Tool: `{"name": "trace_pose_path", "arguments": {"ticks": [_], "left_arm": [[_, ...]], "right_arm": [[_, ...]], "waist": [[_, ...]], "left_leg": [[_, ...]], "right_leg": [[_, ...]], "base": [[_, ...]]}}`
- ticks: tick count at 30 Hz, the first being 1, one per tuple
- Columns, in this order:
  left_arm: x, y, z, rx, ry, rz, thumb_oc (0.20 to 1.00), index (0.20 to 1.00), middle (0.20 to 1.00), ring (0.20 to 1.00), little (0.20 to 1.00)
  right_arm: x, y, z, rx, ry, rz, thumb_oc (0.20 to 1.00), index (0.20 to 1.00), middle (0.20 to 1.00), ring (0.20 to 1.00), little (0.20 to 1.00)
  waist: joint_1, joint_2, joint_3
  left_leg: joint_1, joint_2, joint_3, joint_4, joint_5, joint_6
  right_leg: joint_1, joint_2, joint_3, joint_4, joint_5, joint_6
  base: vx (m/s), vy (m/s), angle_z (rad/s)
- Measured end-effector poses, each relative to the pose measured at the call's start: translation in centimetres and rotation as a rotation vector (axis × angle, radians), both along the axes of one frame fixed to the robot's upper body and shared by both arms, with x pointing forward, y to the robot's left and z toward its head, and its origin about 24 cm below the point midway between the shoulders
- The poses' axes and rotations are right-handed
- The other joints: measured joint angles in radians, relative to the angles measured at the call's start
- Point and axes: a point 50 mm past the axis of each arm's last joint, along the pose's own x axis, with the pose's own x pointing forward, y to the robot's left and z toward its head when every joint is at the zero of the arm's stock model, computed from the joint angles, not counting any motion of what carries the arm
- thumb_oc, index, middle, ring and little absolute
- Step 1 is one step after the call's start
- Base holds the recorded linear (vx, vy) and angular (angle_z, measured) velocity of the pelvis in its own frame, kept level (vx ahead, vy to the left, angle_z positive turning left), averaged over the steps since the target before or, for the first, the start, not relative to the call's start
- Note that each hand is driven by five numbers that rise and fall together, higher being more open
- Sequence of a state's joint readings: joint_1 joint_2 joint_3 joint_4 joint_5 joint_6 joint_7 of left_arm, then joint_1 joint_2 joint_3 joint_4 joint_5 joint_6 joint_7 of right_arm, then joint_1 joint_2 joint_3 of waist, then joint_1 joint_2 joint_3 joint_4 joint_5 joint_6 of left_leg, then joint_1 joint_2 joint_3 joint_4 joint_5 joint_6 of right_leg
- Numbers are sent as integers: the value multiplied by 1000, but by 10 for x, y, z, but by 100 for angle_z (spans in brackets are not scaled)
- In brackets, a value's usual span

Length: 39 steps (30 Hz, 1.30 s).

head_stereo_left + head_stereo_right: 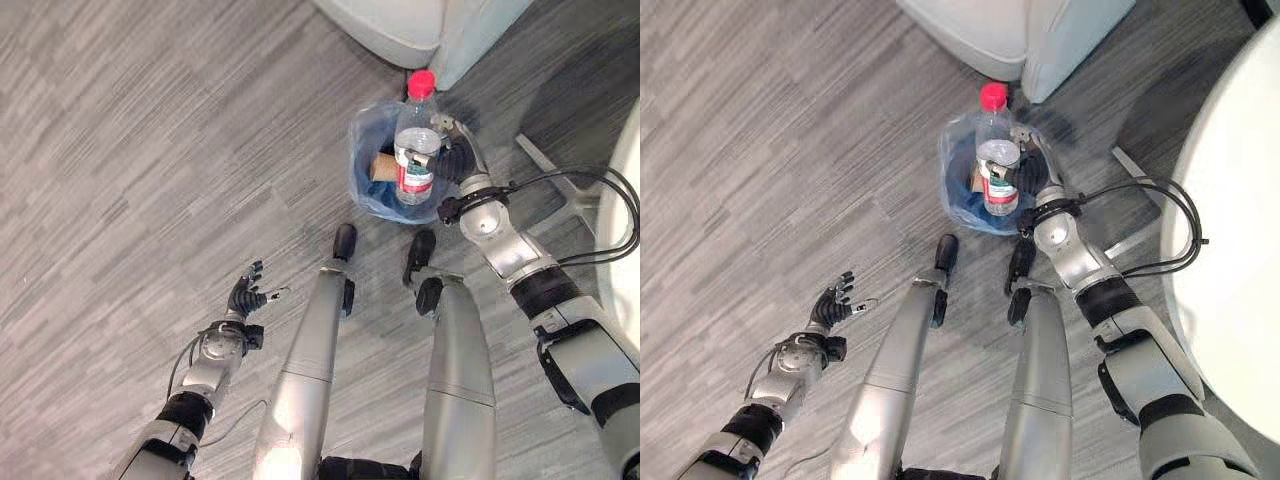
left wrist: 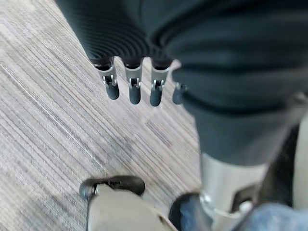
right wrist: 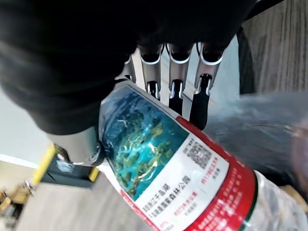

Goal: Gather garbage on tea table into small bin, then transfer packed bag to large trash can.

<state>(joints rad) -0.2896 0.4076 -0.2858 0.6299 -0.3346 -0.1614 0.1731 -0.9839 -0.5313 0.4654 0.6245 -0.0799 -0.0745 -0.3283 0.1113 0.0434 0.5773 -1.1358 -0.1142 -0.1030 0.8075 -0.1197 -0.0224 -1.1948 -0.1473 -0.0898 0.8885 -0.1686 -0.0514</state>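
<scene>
Your right hand (image 1: 452, 158) holds the bottle (image 1: 417, 135) upright over the small bin (image 1: 372, 185), whose mouth is partly taken by what looks like a cardboard roll (image 1: 383, 166). Just beyond the bin stands a pale furniture base (image 1: 420, 30). Your left hand (image 1: 246, 294) has bare floor (image 1: 140, 170) all around.

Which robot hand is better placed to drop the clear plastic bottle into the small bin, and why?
The right robot hand: it already grips the red-capped clear plastic bottle over the blue-bagged small bin. The left robot hand hangs open, apart from both.

The clear plastic bottle (image 3: 187, 173) with a red cap carries a label with a square code and small print too fine to read.
</scene>
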Motion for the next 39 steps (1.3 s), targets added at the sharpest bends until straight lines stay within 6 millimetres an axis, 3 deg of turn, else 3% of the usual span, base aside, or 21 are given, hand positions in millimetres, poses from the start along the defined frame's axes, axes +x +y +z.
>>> {"name": "trace_pose_path", "arguments": {"ticks": [1, 3, 7, 8, 9, 11, 14, 17, 20, 22, 24, 32, 35, 36, 37, 39], "left_arm": [[-1, -2, -1, 3, 5, -10, 1000, 1000, 1000, 1000, 1000], [0, -8, 0, 2, -3, -32, 1000, 1000, 1000, 1000, 1000], [3, -16, 6, 4, -29, -67, 1000, 1000, 1000, 1000, 1000], [3, -19, 5, 6, -27, -79, 1000, 1000, 1000, 1000, 1000], [4, -21, 6, 2, -31, -83, 1000, 1000, 1000, 1000, 1000], [8, -21, 10, 3, -45, -83, 1000, 1000, 1000, 1000, 1000], [11, -21, 13, 4, -57, -76, 1000, 1000, 1000, 1000, 1000], [11, -21, 14, 4, -63, -70, 1000, 1000, 1000, 1000, 1000], [10, -21, 13, 5, -58, -65, 1000, 1000, 1000, 1000, 1000], [9, -21, 11, 4, -51, -65, 1000, 1000, 1000, 1000, 1000], [9, -21, 11, 4, -50, -64, 1000, 1000, 1000, 1000, 1000], [8, -19, 8, 14, -38, -53, 1000, 1000, 1000, 1000, 1000], [9, -19, 6, 25, -30, -50, 1000, 1000, 1000, 1000, 1000], [9, -19, 6, 27, -30, -51, 1000, 1000, 1000, 1000, 1000], [9, -22, 5, 34, -25, -65, 1000, 1000, 1000, 1000, 1000], [12, -26, 7, 36, -33, -79, 1000, 1000, 1000, 1000, 1000]], "right_arm": [[1, 0, 5, -2, -13, -2, 200, 200, 200, 200, 200], [3, -5, 4, -19, -8, -38, 200, 200, 200, 200, 200], [8, -3, 9, -57, -2, -60, 200, 200, 200, 200, 200], [9, -3, 8, -64, 3, -65, 338, 338, 338, 338, 338], [13, -4, 10, -61, 12, -85, 1000, 1000, 1000, 1000, 1000], [15, -9, 9, -60, 27, -117, 1000, 1000, 1000, 1000, 1000], [12, -6, 5, -58, 19, -98, 1000, 1000, 1000, 1000, 1000], [6, -5, -4, -99, 2, -90, 1000, 1000, 1000, 1000, 1000], [1, -2, -28, -232, 38, -82, 1000, 1000, 1000, 1000, 1000], [-4, 3, -59, -361, 106, -52, 1000, 1000, 1000, 1000, 1000], [-6, 4, -76, -445, 148, -45, 1000, 1000, 1000, 1000, 1000], [1, 15, -115, -599, 312, -83, 1000, 1000, 1000, 1000, 1000], [2, 8, -127, -607, 388, -135, 1000, 1000, 1000, 1000, 1000], [2, 7, -127, -605, 390, -139, 467, 467, 467, 467, 467], [3, 5, -130, -607, 407, -149, 200, 200, 200, 200, 200], [3, 2, -131, -585, 431, -158, 200, 200, 200, 200, 200]], "waist": [[11, 1, 0], [10, 1, 0], [22, 3, -1], [20, 4, -2], [20, 4, -2], [22, 4, -2], [15, 4, -4], [5, 0, -47], [-5, 0, -49], [-14, -10, -77], [-21, -10, -91], [-16, -8, -104], [5, -5, -102], [11, -3, -101], [16, 0, -99], [18, 8, -93]], "left_leg": [[-1, 8, -7, -15, -4, 2], [-15, 5, 25, -4, -2, 1], [-35, -9, -20, -17, -6, 1], [-34, -11, -17, -19, -6, 1], [-33, -12, -15, -29, -5, 0], [-22, -12, -7, -27, 4, -7], [48, -10, -2, -60, 4, -8], [58, -9, -1, -88, 5, -5], [82, -3, -2, -101, 7, -2], [80, 1, -1, -118, 14, 0], [74, 2, -3, -119, 14, 1], [18, -9, -2, -109, 21, -1], [-2, -18, -1, -89, 20, -4], [-7, -18, -2, -85, 20, -5], [-17, -21, -4, -70, 18, -7], [-26, -28, -12, -54, 13, -8]], "right_leg": [[-9, 4, -8, -2, 4, 2], [-46, -18, 14, 90, -84, 9], [-49, -19, -19, 38, -57, 14], [-48, -20, -16, 37, -54, 11], [-46, -22, -16, 25, -40, -1], [-28, -26, -20, 15, 15, -19], [37, -28, -21, -16, 19, -18], [48, -28, -22, -41, 20, -10], [77, -19, -21, -63, 28, 0], [75, -15, -21, -85, 32, 10], [73, -14, -22, -91, 32, 10], [13, -24, -19, -65, 36, 11], [-9, -36, -21, -31, 22, 3], [-14, -36, -21, -27, 22, 3], [-25, -39, -21, -8, 14, 2], [-32, -48, -28, 13, -1, 2]], "base": [[13, -14, -25], [6, -10, 17], [15, -8, 10], [13, -10, 3], [9, -17, 10], [8, -33, 10], [1, -27, -5], [4, -21, -1], [3, -40, -6], [2, -27, -8], [9, -17, 0], [9, -15, 4], [1, -7, 12], [1, -16, 10], [-2, -18, 8], [-15, -15, 14]]}}
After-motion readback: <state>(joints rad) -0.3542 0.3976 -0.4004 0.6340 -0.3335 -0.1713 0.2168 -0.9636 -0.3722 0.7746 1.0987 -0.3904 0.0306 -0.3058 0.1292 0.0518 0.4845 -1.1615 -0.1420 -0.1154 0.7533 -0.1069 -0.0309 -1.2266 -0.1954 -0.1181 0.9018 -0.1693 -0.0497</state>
